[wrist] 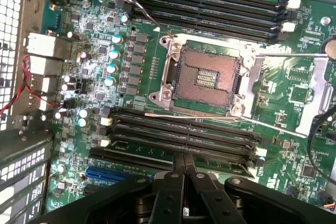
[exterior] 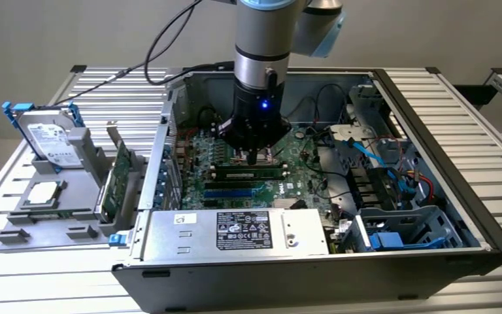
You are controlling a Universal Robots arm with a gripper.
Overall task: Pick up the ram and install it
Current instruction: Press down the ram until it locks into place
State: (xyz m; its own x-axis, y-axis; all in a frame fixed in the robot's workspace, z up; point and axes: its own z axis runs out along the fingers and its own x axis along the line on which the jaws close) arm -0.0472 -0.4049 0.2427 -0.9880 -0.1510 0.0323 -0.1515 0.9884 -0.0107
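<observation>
My gripper (exterior: 251,157) reaches down inside the open computer case (exterior: 460,196), over the motherboard (wrist: 131,66). Its two fingers (wrist: 176,182) are pressed together, shut, with nothing between them. The ram (exterior: 249,173), a narrow green stick with black chips, stands in a slot directly under the fingertips. In the wrist view a strip of the ram (wrist: 226,167) shows beside the fingers, lying along the row of black slots (wrist: 184,137). Whether the tips touch its upper edge I cannot tell.
The bare CPU socket (wrist: 207,77) and a second bank of black slots (wrist: 210,3) lie beyond the fingers. The power supply (exterior: 233,229) blocks the case's near side, with cables (exterior: 391,163) at the exterior view's right. Outside on a grey fixture stand a hard drive (exterior: 50,137) and a green expansion card (exterior: 116,180).
</observation>
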